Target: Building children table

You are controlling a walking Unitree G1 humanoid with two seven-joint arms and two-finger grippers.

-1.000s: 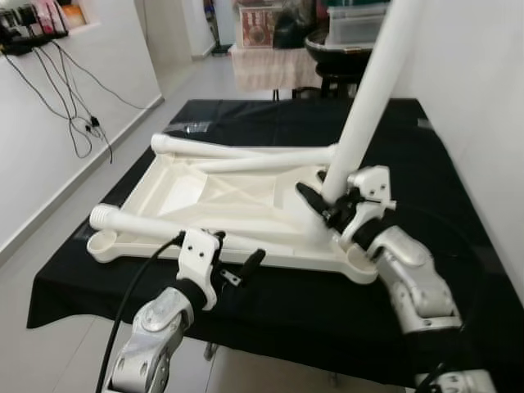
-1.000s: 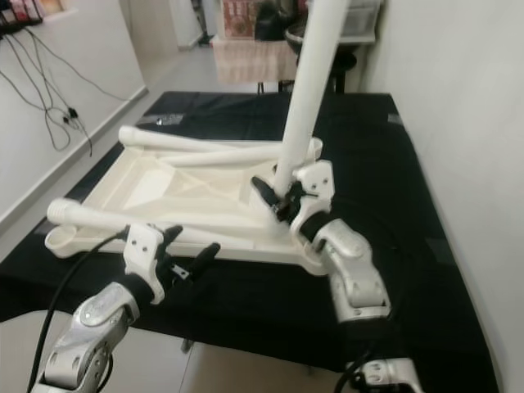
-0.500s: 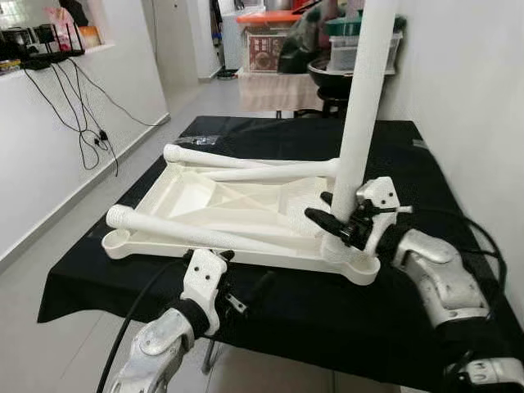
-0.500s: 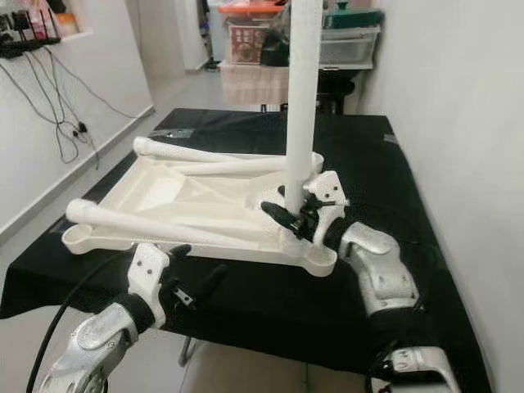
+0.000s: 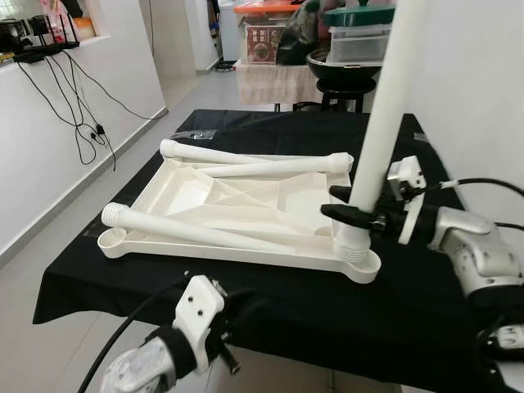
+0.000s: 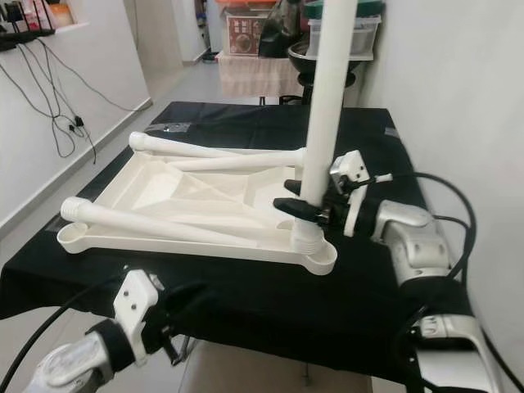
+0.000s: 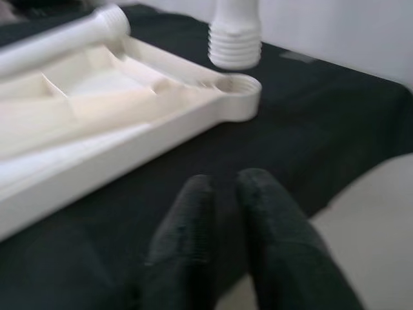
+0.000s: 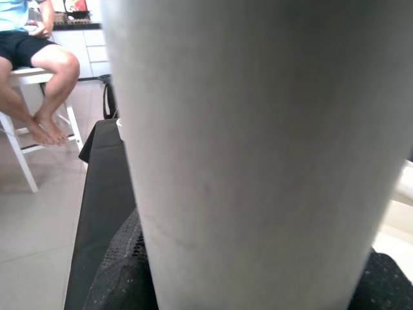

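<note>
Tabletop of white plastic, upside down on black cloth over a work surface, ribbed underside facing up, a round socket at each corner. Right gripper clamped around a white leg low on its shaft, black fingers pressed to either side, leg standing nearly upright with a slight tilt. Threaded lower end of that leg just above the near right corner socket; from the head views seems to sit in the socket, from the left wrist view appears a little above the rim, so cannot tell whether seated. Right wrist view taken up mostly by the pale shaft close before the lens, dark finger pads at its base.

Three more legs lying across the tabletop: one along the near long edge with its threaded end at the near left corner, two along the far edge, angled towards each other near the far right corner.

Left gripper hanging low at the near edge of the cloth, off the tabletop, fingers close together with only a narrow slit between, nothing held.

Beyond: white wall with dangling cables, stacked boxes and a dark pan behind the table, a seated person's bare legs on a white chair.
</note>
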